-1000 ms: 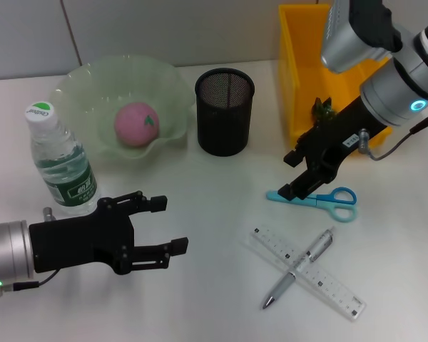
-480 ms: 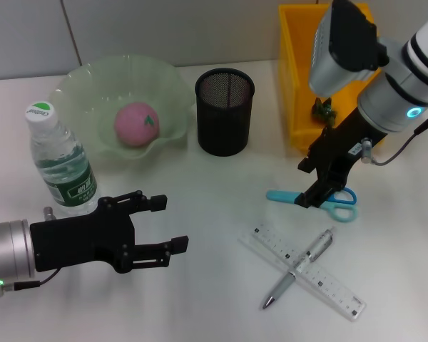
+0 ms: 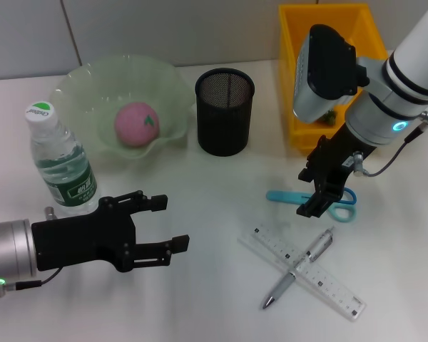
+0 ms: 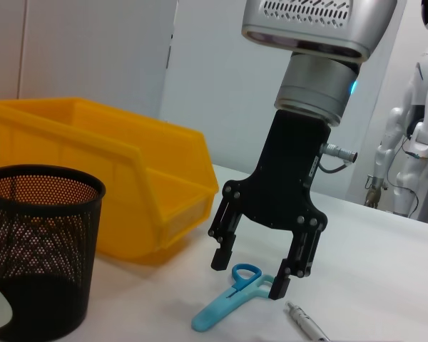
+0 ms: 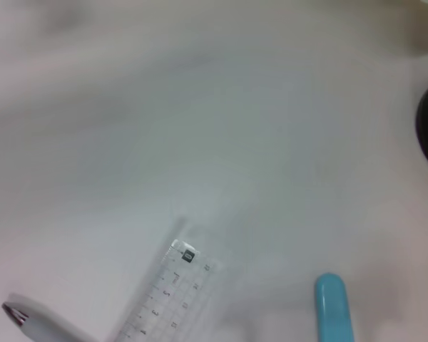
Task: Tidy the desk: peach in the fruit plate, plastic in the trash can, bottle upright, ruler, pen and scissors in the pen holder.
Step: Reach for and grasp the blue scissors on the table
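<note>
Now the right pincer [image 4: 259,273] is hovering wide open just above the blue scissors [image 3: 319,199] lying on the table [image 3: 214,299], near the pen holder [image 3: 224,111]; next it needs lowering squarely astride them before closing. The left pincer [image 3: 160,228] is idling open.

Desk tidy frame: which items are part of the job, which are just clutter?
Job:
peach in the fruit plate
bottle, upright
scissors under the open right gripper
ruler and pen, crossed on the desk
pen holder
yellow bin

Not part of it:
white humanoid robot in the background
Left gripper is idle, open.
</note>
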`<state>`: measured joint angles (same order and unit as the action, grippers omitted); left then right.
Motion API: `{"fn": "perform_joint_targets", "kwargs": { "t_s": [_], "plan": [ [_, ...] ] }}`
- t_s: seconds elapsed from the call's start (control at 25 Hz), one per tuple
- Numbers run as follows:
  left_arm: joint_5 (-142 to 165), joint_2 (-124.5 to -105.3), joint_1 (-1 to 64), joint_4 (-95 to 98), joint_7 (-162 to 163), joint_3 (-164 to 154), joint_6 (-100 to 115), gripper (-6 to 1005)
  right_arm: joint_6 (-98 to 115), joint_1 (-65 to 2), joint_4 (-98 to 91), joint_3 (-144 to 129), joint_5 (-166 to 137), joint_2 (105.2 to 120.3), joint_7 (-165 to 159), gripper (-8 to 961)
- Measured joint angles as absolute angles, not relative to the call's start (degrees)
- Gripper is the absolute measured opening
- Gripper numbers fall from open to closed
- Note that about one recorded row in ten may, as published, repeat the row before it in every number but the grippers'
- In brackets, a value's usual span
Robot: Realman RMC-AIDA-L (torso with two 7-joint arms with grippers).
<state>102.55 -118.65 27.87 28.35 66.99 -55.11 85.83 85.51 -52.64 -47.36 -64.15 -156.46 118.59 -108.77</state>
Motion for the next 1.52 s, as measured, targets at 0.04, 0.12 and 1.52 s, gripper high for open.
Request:
{"fn": "perform_joint_targets", "kwargs": {
  "t_s": [0.04, 0.12, 1.52],
  "plan": [
    [102.55, -118.65, 27.87, 28.35, 66.99, -55.11, 85.83, 846, 85.36, -52.64, -47.34, -64.20, -156.72, 118.70, -108.77, 688],
    [102.48, -118.66, 27.95, 28.30, 67.05, -55.11, 85.77, 846, 84.89, -52.66, -47.08, -64.39, -157.29, 118.81, -108.78, 684],
    [102.44, -118.47, 28.04, 28.76, 67.41, -55.11, 85.78, 846, 79.89, -52.19, -44.46, -66.34, -158.08, 119.00, -109.39, 492]
  ]
}}
